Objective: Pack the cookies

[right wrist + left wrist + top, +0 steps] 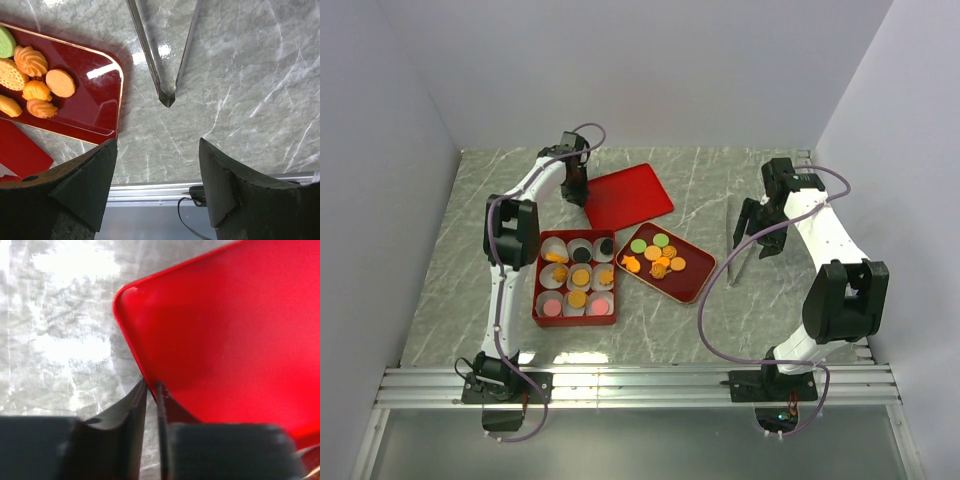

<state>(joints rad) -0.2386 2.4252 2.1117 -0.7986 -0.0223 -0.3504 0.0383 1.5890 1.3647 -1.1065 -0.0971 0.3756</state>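
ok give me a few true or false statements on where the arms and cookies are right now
1. The left end effector pinches the edge of the red lid. True.
2. The right end effector holds the tongs. False: it is open, and the tongs lie on the table ahead of it.
3. Cookies lie on the dark red tray. True.
4. The red box is empty. False: paper cups fill it, several holding cookies.
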